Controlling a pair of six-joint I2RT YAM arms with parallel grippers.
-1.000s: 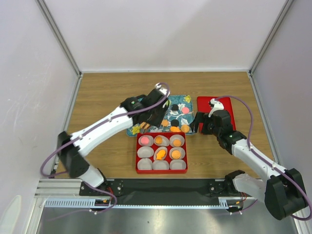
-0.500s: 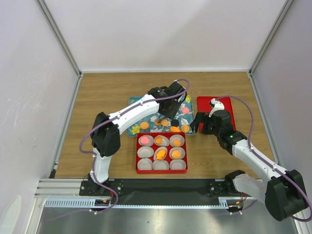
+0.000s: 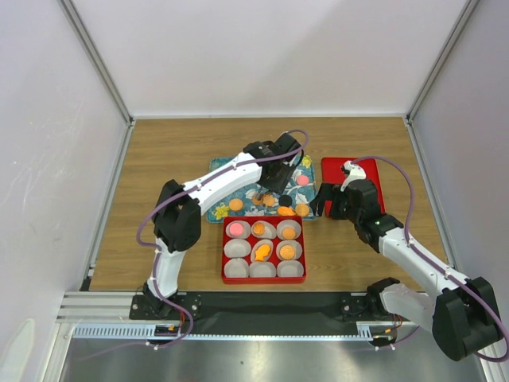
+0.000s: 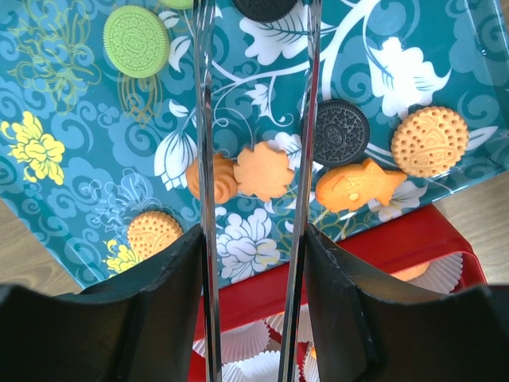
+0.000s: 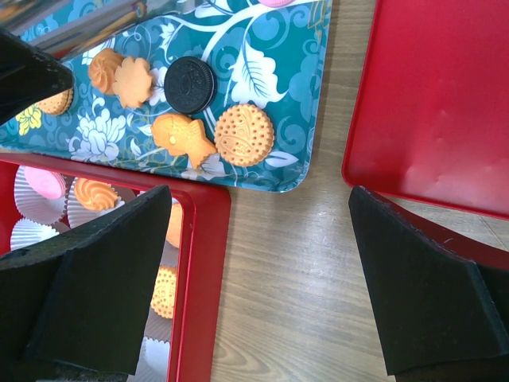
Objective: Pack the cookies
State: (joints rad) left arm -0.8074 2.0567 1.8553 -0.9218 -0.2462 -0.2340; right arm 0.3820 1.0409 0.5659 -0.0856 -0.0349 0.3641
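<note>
the cookies (image 4: 263, 171) left to pack lie flat on the teal tray (image 4: 71, 119), most of them toward its near edge, the one beside the red box (image 3: 263, 278). in that box, 5 of the 9 paper cups (image 3: 237, 267) seem to be filled: the far row of 3, plus the centre and right cups of the middle row.

the left gripper (image 3: 273, 187) hangs over the tray with its 2 long fingers partly apart and nothing between them but air. in the wrist view they frame an orange flower cookie, with a shell cookie (image 4: 215, 177) touching or just beside it. a fish cookie (image 4: 358, 187), a black cookie (image 4: 340, 131) and a round orange cookie (image 4: 430, 141) sit toward the tray's right corner, and a green cookie (image 4: 137, 40) lies farther in.

the right gripper (image 5: 258, 239) stands fully spread and empty over bare bench between the tray and the red lid (image 5: 429, 95).

these discs are probably light, stiff and brittle, and the glossy tray may let them skate. the only purchase is across the rim, fingertips down on the tray surface either side. the flower's scalloped edge should hold well, but the shell cookie crowds 1 side, so that finger needs to slip into the seam or nudge it away. a gentle squeeze is wise, since too much could snap or flip the disc.
</note>
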